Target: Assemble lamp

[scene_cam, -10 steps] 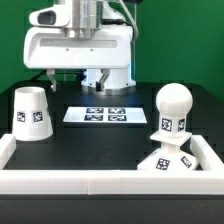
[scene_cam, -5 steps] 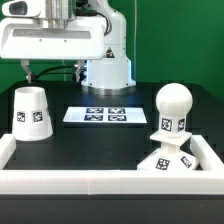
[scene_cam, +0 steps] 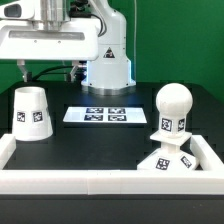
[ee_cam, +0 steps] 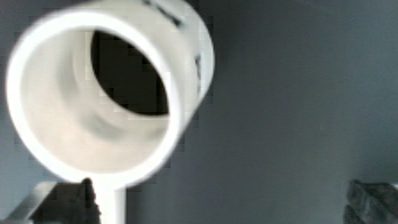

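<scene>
Arm (scene_cam: 55,35) raised above shade (scene_cam: 32,114); tool possibly unseen.

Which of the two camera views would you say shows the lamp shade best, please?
The exterior view shows the shade best: whole, standing on the black table with its tag facing the camera, at that view's left. The wrist view shows only its open rim, hollow inside and part of its outer wall, blurred and cut off.

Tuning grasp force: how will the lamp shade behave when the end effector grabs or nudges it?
The lamp shade is probably light and stiff: the wrist view shows a hollow, thin-walled white plastic cup. It likely resists tipping, since it stands wide end down on the table. Its smooth tapered wall may slip downward out of a pinch. Knocked over, it would probably roll in an arc.
</scene>
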Controlling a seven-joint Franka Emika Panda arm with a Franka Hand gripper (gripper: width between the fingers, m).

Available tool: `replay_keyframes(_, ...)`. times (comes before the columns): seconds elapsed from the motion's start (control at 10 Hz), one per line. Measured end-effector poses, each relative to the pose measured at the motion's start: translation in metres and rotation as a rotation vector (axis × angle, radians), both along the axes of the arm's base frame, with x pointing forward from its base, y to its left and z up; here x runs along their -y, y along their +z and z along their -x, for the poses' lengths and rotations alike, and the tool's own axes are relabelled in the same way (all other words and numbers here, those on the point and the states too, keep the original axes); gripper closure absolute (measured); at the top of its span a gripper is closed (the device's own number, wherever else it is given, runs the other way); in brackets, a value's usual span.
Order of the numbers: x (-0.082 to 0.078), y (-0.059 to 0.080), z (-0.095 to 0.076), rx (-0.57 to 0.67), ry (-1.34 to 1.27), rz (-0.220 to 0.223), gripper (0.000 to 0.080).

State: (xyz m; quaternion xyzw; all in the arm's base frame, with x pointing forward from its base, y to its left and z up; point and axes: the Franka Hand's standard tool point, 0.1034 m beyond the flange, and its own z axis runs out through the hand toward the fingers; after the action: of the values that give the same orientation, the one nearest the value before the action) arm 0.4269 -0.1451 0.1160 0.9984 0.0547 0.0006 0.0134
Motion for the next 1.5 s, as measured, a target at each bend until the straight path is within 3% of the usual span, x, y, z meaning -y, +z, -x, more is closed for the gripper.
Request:
replay_keyframes(0.5,0.005,-0.011,0.006,-0.005,0.006,0.001,0.0101)
replay_keyframes(1.0,0.009,-0.034,0.014,-0.028,-0.003,0.019,0.0101)
replay_keyframes(1.3,0.006,-0.037,0.015,-0.036,0.003,0.019,0.0101)
replay_keyframes(1.5,0.006,-0.037,0.015,-0.036,0.003,0.019,0.0369)
